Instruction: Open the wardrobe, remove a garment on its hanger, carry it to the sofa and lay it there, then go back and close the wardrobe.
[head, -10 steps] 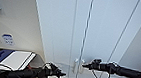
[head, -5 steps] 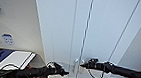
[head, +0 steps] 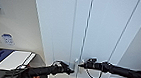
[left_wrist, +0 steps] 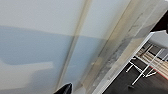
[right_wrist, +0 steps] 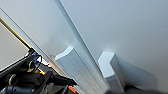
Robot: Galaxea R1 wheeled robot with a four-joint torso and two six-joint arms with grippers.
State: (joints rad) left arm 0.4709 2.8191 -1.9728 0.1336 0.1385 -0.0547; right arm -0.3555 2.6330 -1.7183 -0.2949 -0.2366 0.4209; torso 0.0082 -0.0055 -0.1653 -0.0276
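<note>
Both arms have closed in on the wardrobe [head: 87, 31] since a moment ago, the left gripper [head: 69, 70] and right gripper [head: 82, 65] now flanking its centre seam at the handles [right_wrist: 75, 70]. The doors look shut, so opening is only starting. How far either gripper's jaws are open, I cannot tell.

Blue stickers [head: 6, 39] on wall — white tray [head: 14, 59] below, blue edge.

closed doors block forward access; grippers at the centre seam.

the wardrobe [head: 62, 28] fills the space ahead, both doors flush, with only a thin seam between them and no gap wide enough to enter. the left gripper [head: 69, 70] and right gripper [head: 80, 65] sit close together at the handles [right_wrist: 72, 67], leaving little room between them. the wall [head: 15, 24] on the left has two small stickers. low left, a white-topped unit [head: 14, 59] stands beside the left arm.
</note>
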